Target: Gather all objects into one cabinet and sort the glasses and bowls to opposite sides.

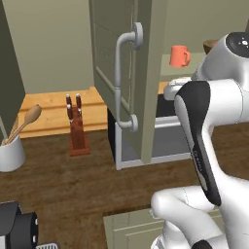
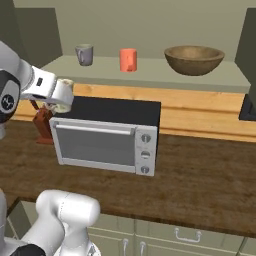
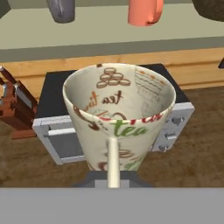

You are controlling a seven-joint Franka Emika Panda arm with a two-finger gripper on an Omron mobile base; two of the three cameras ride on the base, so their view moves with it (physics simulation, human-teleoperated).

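Wood-plank worktop (image 2: 210, 170) carries a toaster oven (image 2: 102, 135) just below the end effector (image 2: 62, 96); end effector clenched on the cream patterned mug (image 3: 118, 120), held in the air over the oven; cabinet shelf (image 2: 150, 75) beyond and above holds grey cup (image 2: 84, 54), orange mug (image 2: 128, 60), wooden bowl (image 2: 194, 59); cabinet door (image 1: 116, 73) open at its side; step looks like carrying the last mug in; next move calls for lifting it forward and setting it by the cups, away from the bowl.
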